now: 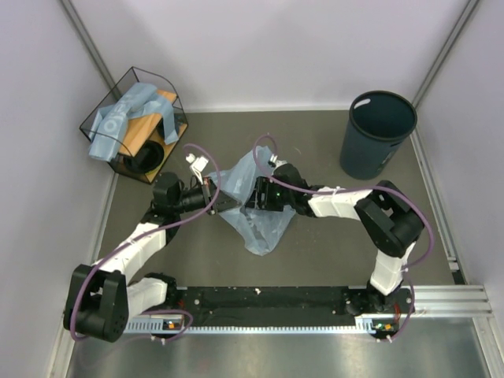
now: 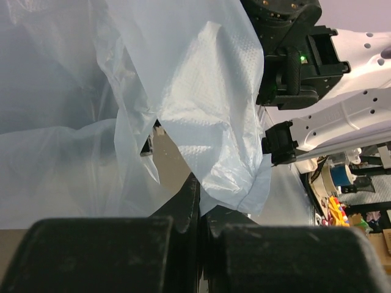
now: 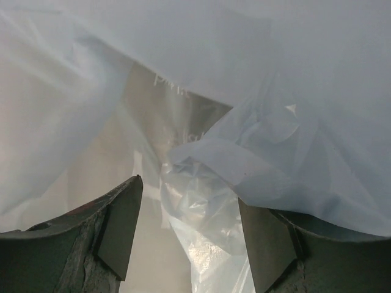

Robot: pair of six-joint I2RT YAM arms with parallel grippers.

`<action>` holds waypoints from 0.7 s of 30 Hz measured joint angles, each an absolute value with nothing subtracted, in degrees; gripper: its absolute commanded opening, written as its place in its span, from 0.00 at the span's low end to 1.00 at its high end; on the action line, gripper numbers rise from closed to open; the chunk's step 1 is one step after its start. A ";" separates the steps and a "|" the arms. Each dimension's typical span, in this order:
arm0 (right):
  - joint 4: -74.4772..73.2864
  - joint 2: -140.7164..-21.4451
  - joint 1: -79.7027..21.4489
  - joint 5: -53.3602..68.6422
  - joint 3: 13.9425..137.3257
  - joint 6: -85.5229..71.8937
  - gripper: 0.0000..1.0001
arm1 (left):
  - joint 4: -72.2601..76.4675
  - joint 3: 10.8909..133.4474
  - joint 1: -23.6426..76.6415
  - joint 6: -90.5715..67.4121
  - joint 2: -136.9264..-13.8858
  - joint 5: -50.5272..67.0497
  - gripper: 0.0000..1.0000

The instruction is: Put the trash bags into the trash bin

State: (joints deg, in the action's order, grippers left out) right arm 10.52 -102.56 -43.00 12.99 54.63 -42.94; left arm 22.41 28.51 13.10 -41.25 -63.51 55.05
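Early in the task, by my judgement: nothing seen inside the bin [image 1: 364, 161] yet. One bag [image 1: 264, 220] spread loose at the centre of the surface [image 1: 331, 252], well apart from the bin. Closed on a fold of it: the left end effector [image 2: 198, 204]. Jaws apart, film hanging between them unclamped: the right end effector [image 3: 190, 207]. More bags [image 1: 126, 110] folded in the wire basket [image 1: 150, 130], far left. Left to do: bringing them over into the bin.
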 measured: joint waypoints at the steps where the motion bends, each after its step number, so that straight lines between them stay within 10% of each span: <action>1: 10.68 -103.22 -43.00 12.56 55.02 -43.22 0.62 | 22.50 28.25 13.10 -41.30 -63.48 55.05 0.00; 21: 7.94 -105.60 -43.00 7.29 62.76 -43.53 0.57 | 25.45 26.52 13.10 -43.40 -63.35 56.14 0.00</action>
